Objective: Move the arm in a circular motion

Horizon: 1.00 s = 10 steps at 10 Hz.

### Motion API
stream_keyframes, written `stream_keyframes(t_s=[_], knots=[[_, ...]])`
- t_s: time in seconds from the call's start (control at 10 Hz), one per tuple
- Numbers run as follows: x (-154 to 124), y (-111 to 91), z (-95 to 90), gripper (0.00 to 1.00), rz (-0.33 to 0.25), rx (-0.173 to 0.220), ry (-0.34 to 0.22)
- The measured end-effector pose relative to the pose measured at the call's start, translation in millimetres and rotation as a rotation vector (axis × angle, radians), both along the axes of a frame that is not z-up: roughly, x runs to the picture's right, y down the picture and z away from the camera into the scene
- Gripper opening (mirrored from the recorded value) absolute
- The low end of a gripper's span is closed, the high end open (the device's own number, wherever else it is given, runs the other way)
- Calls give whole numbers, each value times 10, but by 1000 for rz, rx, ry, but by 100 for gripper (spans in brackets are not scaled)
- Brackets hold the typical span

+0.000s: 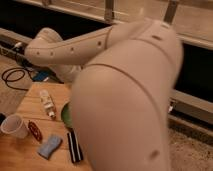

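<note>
The arm (pixel 125 95) fills most of the camera view. Its nearest cream-white segment is cut off by the bottom edge and covers the right part of the table (pixel 25 157). A thinner segment with small dark holes reaches away left to a rounded joint, above and behind the white cup (pixel 14 126).

The gripper (pixel 68 78) hangs below that thinner segment, up and to the right of the cup. Only a pale upper part shows before the near segment hides it. The jaws are partly open, but I cannot tell whether they hold or touch anything.

The cup stands upright at the table's left edge, and its inside cannot be made out. To its right, 1 green bowl (pixel 66 114) shows only as a sliver, so its contents are hidden.

Between cup and bowl lies a white bottle (pixel 47 104). Just right of the cup is a small dark red item (pixel 34 131), too blurred to name. Further right lie a blue sponge (pixel 49 146) and a black oblong object (pixel 74 146). Behind the cup, a black cable (pixel 14 76) loops on the floor.
</note>
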<state>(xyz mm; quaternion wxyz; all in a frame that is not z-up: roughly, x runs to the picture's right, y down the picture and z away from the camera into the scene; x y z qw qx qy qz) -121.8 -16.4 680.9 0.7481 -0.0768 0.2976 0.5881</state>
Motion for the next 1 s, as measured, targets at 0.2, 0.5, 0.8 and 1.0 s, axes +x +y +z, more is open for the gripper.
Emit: stream_keyframes(t_s=[0.2, 0.5, 0.8, 1.0], knots=[[-460, -36, 63, 65, -52, -28, -73], [-1148, 200, -206, 65, -106, -91, -238], [-1412, 643, -599, 65, -131, -142, -319], [-1253, 913, -721, 65, -112, -162, -284]])
